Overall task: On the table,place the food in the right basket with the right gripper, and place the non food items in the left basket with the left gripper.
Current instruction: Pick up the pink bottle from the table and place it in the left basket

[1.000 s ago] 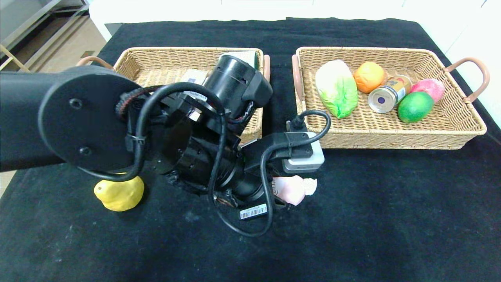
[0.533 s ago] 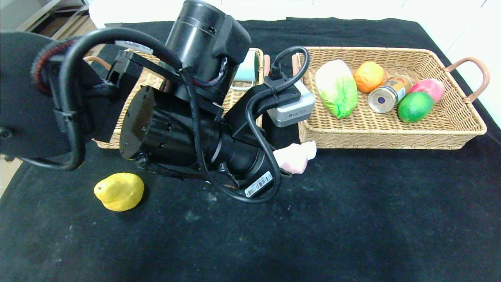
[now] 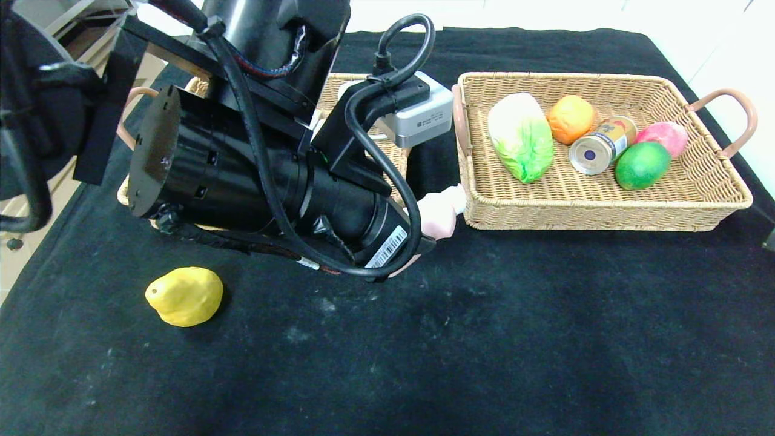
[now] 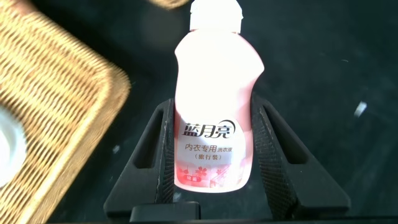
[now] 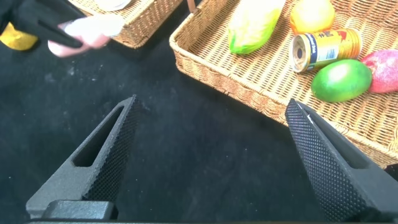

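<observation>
Since the earlier frames the pink bottle [image 4: 213,106] has been lifted off the table [image 3: 484,339] and carried back toward the left basket [image 3: 357,91], clamped in the left gripper [image 4: 214,158]. The right gripper [image 5: 211,155] is held wide apart and empty above the cloth near the right basket [image 3: 605,209]. Only the yellow fruit [image 3: 184,296] is left lying out, so sorting is judged nearly done.

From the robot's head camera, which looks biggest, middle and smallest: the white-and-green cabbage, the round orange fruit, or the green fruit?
Largest to smallest in the head view:
1. white-and-green cabbage, clearly the biggest.
2 and 3. green fruit and round orange fruit look nearly alike; the green one sits nearer the camera, so I won't rank them.
</observation>
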`<action>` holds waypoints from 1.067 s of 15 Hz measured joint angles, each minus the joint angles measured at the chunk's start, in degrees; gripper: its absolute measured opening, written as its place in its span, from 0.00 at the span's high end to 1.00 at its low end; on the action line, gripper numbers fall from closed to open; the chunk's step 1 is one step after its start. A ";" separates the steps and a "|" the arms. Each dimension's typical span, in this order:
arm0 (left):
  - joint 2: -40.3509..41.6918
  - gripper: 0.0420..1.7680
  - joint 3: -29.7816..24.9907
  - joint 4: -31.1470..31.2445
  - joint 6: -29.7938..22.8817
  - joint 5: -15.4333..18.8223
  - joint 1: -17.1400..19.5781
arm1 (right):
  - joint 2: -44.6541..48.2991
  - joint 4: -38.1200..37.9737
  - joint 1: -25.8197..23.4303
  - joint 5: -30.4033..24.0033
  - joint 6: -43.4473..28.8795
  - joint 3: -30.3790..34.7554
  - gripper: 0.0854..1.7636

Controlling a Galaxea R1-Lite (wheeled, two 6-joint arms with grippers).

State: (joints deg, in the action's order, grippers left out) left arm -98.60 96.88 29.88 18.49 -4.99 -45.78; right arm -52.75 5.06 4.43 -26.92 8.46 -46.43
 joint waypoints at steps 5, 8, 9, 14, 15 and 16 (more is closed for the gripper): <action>0.45 0.54 2.10 -0.34 -6.64 -1.73 3.30 | 0.00 -0.22 0.09 -0.10 0.33 0.18 0.03; 0.54 0.54 5.02 -0.48 -9.84 -1.82 6.83 | 0.18 -0.27 0.26 -0.54 0.40 0.40 0.03; 0.26 0.54 6.38 -0.54 -10.64 -2.06 8.05 | 0.22 -0.27 0.37 -0.56 0.44 0.46 0.03; -2.95 0.54 10.29 -6.60 -11.11 -2.73 13.23 | 0.35 -0.21 0.59 -0.59 0.41 0.63 0.03; -3.77 0.54 10.79 -6.79 -11.11 -2.76 13.73 | 0.35 -0.22 0.61 -0.59 0.44 0.63 0.03; -4.44 0.54 11.58 -7.23 -11.06 -2.82 13.99 | 0.35 -0.21 0.65 -0.59 0.44 0.63 0.03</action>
State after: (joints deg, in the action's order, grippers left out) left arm -103.03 108.46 22.65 7.44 -7.80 -31.78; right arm -52.40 4.85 5.07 -27.50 8.90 -45.80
